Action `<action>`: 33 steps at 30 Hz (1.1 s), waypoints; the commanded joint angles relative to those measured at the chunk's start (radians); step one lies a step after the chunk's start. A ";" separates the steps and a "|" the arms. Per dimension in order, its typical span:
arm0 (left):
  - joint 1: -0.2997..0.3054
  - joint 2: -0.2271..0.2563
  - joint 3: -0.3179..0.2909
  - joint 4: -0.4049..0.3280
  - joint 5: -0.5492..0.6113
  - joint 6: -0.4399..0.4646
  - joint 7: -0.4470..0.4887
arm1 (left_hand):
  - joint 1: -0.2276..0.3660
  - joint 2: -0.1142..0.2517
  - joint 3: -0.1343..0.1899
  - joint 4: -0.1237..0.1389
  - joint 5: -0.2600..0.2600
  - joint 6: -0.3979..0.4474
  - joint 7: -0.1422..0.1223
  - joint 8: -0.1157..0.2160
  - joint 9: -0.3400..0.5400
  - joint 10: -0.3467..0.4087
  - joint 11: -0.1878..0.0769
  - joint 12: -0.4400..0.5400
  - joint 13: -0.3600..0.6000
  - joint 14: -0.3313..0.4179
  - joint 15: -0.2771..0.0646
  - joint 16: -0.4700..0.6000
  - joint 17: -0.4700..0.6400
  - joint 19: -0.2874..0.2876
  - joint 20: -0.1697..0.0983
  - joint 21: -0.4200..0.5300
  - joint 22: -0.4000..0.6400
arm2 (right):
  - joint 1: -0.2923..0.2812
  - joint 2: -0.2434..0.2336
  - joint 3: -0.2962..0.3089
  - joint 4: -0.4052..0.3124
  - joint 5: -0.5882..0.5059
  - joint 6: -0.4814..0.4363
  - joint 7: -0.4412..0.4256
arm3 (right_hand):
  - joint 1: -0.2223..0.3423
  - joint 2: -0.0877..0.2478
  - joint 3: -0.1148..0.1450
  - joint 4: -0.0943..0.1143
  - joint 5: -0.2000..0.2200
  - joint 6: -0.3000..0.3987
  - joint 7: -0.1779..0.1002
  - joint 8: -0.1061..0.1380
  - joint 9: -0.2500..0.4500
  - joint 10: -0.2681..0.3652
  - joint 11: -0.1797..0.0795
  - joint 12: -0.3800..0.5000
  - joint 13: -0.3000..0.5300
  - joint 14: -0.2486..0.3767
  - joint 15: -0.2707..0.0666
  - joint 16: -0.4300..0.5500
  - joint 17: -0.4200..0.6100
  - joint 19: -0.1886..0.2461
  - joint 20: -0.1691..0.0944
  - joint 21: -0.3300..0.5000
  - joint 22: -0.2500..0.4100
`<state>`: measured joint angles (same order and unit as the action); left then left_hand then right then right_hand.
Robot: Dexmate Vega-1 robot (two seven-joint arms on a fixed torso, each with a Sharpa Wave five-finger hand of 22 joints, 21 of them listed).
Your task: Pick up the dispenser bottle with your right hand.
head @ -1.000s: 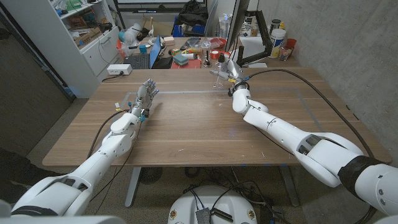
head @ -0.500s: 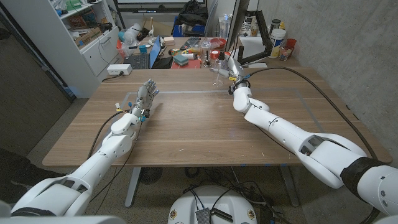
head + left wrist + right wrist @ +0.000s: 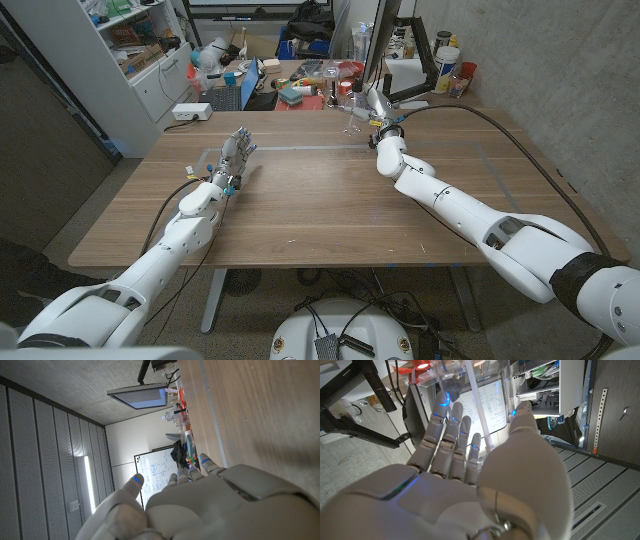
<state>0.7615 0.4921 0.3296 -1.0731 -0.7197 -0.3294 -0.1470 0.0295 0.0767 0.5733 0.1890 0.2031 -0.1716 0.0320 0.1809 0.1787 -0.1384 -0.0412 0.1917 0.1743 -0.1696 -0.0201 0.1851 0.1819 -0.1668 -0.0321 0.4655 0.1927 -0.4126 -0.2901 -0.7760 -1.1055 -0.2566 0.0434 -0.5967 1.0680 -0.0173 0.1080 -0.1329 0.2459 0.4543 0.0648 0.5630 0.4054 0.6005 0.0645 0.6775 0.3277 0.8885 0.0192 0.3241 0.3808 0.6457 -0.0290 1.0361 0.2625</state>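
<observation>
At the table's [image 3: 300,200] one o'clock edge, the right hand [image 3: 372,108] grips the clear bottle [image 3: 351,108], fingers [image 3: 451,430] wrapped round it; no label reads. At nine o'clock, the left hand [image 3: 232,155] holds nothing, fingers apart.

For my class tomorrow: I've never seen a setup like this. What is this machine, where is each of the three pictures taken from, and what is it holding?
This is a two-armed robot with humanlike hands, standing at a wooden table. The wide picture comes from a camera on its head, looking down over both arms. The other two come from cameras on its wrists, looking along the back of each hand, so they appear turned. The left hand holds nothing, fingers apart above the table. The right hand is at the table's far edge, its fingers wrapped around a clear dispenser bottle, seen close up in the right wrist view. Behind the table is a cluttered room.
</observation>
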 commanded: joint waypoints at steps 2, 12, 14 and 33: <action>0.000 0.002 -0.002 0.004 -0.003 0.000 -0.001 | -0.005 0.096 -0.006 -0.002 0.005 -0.023 -0.006 0.007 0.002 -0.006 -0.005 0.005 0.005 -0.055 -0.001 0.004 0.002 -0.060 -0.053 -0.004 0.003 | 0.004 0.000 0.012 -0.012 0.003 0.008 0.004 | 0.160 0.145 0.006 -0.004 -0.002 0.226 -0.119 0.013 0.008 0.133 -0.131 0.007 0.004 0.152 -0.246 -0.002 0.007 0.026 -0.185 0.014 0.004; -0.006 -0.002 -0.004 0.020 -0.007 -0.004 -0.012 | -0.005 0.097 -0.006 -0.002 0.005 -0.024 -0.006 0.007 0.002 -0.006 -0.004 0.005 0.005 -0.055 0.000 0.005 0.002 -0.060 -0.051 -0.004 0.003 | 0.013 0.005 0.014 -0.011 -0.002 0.012 -0.003 | 0.163 0.145 0.005 -0.002 -0.003 0.223 -0.118 0.023 0.016 0.134 -0.131 0.008 0.005 0.154 -0.246 -0.005 0.011 0.020 -0.185 0.027 0.004; -0.009 -0.003 -0.004 0.025 -0.007 -0.005 -0.016 | -0.005 0.097 -0.006 -0.002 0.005 -0.024 -0.006 0.007 0.002 -0.005 -0.007 0.005 0.005 -0.055 0.000 0.004 0.002 -0.060 -0.052 -0.004 0.003 | 0.015 0.009 0.016 -0.007 0.003 0.016 -0.005 | 0.164 0.145 0.005 -0.002 -0.003 0.222 -0.119 0.026 0.018 0.133 -0.132 0.007 0.005 0.156 -0.246 -0.005 0.013 0.018 -0.185 0.030 0.003; -0.013 -0.005 -0.008 0.039 -0.009 -0.010 -0.017 | -0.005 0.097 -0.007 -0.002 0.005 -0.023 -0.006 0.007 0.002 -0.005 -0.006 0.005 0.005 -0.054 -0.001 0.005 0.002 -0.059 -0.051 -0.004 0.003 | 0.036 0.019 0.011 0.016 -0.008 0.033 -0.023 | 0.173 0.145 0.004 -0.001 -0.005 0.216 -0.116 0.045 0.031 0.134 -0.132 0.009 0.007 0.160 -0.246 -0.014 0.024 0.004 -0.185 0.056 -0.001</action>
<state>0.7496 0.4888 0.3242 -1.0398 -0.7274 -0.3356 -0.1636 0.0295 0.0767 0.5664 0.1877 0.2031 -0.1716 0.0320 0.1809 0.1787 -0.1385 -0.0412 0.1917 0.1743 -0.1696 -0.0201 0.1851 0.1819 -0.1668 -0.0321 0.4622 0.1927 -0.3868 -0.2751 -0.7621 -1.0985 -0.2574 0.0698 -0.6093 1.0863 -0.0357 0.1057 -0.1345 0.2421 0.4666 0.0771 0.6034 0.4338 0.6060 0.0626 0.6773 0.3306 0.8977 0.0207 0.3122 0.4005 0.6331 -0.0416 1.0842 0.2596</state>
